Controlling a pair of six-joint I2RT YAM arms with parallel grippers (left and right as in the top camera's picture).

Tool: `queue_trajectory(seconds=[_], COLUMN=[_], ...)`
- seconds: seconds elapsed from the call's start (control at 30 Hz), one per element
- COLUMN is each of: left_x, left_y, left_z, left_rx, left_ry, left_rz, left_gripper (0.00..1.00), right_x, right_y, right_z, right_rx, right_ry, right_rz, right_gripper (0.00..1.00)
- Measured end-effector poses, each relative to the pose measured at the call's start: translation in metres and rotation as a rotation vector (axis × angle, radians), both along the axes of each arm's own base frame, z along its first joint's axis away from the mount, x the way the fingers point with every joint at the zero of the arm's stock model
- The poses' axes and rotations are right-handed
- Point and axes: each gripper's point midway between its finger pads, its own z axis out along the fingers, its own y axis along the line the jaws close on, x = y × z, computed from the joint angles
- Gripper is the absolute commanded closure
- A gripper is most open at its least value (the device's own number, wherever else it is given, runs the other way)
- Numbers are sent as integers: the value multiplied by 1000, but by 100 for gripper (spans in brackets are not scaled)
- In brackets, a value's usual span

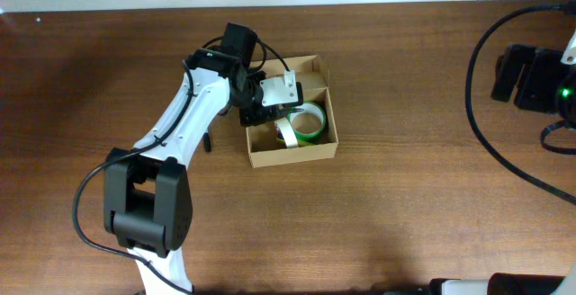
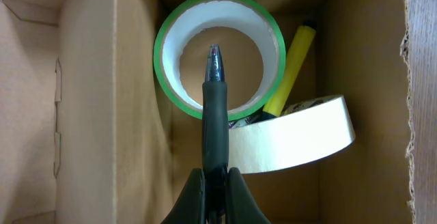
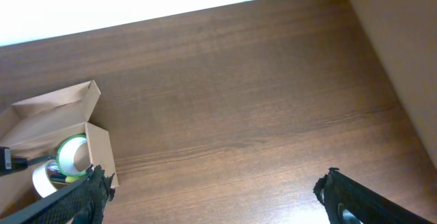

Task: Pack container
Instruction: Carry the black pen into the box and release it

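Box (image 1: pixel 292 157) sits mid table (image 1: pixel 432 232) nearer the far edge, left end effector (image 2: pixel 216 183) clamped on a dark pen (image 2: pixel 215 108) inside it, right end effector (image 3: pixel 215 193) wide apart and empty; I'd guess it's light, dentable cardboard, so pinch a wall near a corner.

Sat a little left of the middle of the table (image 1: pixel 405 223) as a small rectangular container (image 1: pixel 297 156) of plain tan cardboard, unmarked, turned slightly askew to the table's edges. Stood open, with the hinged flap lid raised along the far side. Held a green tape roll (image 1: pixel 312 122) in the right part, a cream tape roll (image 1: pixel 285 134) leaning against it, and a yellow marker (image 2: pixel 298 63) lying alongside both rolls, close to one wall.
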Motion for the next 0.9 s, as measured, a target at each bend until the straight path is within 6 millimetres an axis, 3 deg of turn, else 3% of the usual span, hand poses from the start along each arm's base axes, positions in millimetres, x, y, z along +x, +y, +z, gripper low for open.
queue_trajectory(seconds=[0.17, 0.37, 0.57, 0.83, 0.9], left_x=[-8, -13, -2, 5, 11], left_y=[-1, -20, -47, -47, -50], left_z=[-6, -6, 14, 16, 16], left_rx=[82, 156, 135, 134, 124], left_ry=[0, -50, -150, -174, -188], left_rz=[-20, -75, -114, -102, -87], left_gripper=[99, 99, 99, 98, 92], right_x=[0, 0, 0, 1, 1], right_y=[2, 2, 3, 5, 5], right_z=[0, 0, 0, 0, 0], right_rx=[6, 9, 14, 20, 20], right_ry=[0, -1, -1, -2, -1], right_rz=[7, 9, 14, 19, 20], right_gripper=[1, 1, 1, 1, 1])
